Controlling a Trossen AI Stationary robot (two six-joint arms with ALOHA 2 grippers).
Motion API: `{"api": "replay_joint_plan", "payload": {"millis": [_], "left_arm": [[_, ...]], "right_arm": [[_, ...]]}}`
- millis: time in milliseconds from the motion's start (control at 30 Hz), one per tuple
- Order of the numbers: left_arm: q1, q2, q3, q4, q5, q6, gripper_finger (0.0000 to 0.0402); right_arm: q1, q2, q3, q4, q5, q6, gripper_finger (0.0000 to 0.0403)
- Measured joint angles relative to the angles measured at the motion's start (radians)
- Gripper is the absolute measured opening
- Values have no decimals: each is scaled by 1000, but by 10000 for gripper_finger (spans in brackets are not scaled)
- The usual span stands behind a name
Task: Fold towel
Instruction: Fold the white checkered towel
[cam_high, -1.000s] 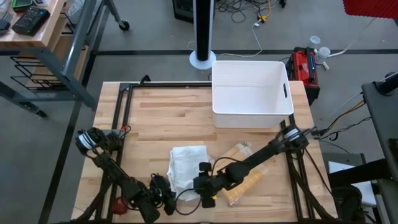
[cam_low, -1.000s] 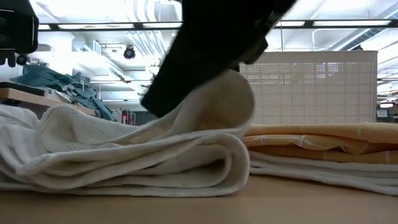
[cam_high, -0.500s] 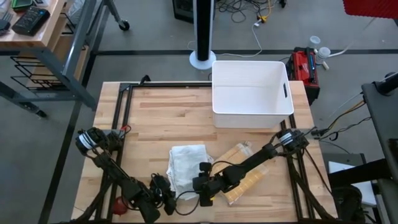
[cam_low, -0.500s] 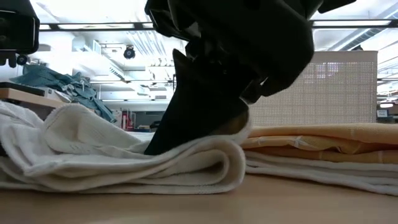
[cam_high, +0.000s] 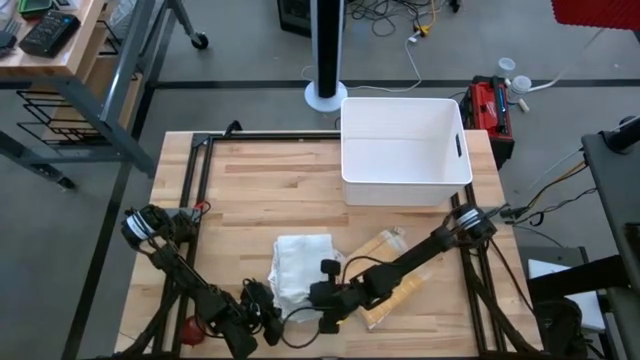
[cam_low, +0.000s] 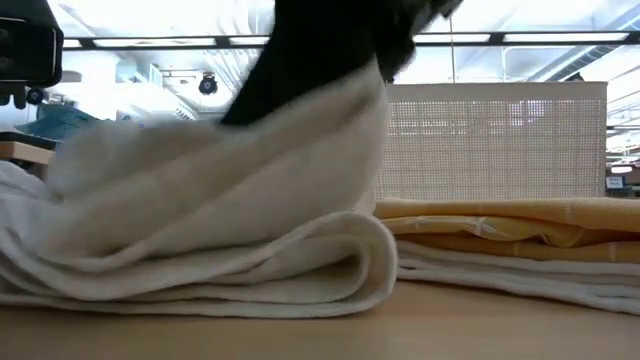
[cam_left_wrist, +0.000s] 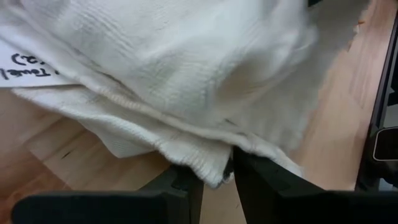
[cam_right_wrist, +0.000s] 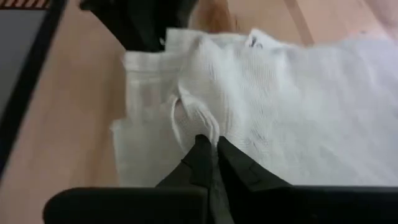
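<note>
Pinching a raised fold of the white towel (cam_right_wrist: 261, 106), the right gripper (cam_right_wrist: 209, 148) has its fingers closed on the cloth. At the desk's (cam_high: 260, 190) six o'clock edge, the left gripper (cam_left_wrist: 217, 177) clamps the towel's near hem. A yellow towel (cam_high: 400, 285) lies at its three o'clock.

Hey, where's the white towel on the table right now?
In the high view the white towel lies near the table's front edge, about midway across, just left of the folded yellow towel, with both grippers at its front edge.
</note>
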Motion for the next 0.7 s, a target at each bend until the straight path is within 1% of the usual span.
{"api": "replay_joint_plan", "payload": {"millis": [267, 500, 700], "left_arm": [[3, 0, 0, -16, 0, -19, 75], [3, 0, 0, -25, -10, -23, 75], [0, -1, 1, -23, -37, -24, 75]], "right_arm": [[39, -54, 0, 74, -11, -16, 2], [57, -46, 0, 104, -33, -27, 1], [44, -11, 0, 103, 52, 19, 1]]}}
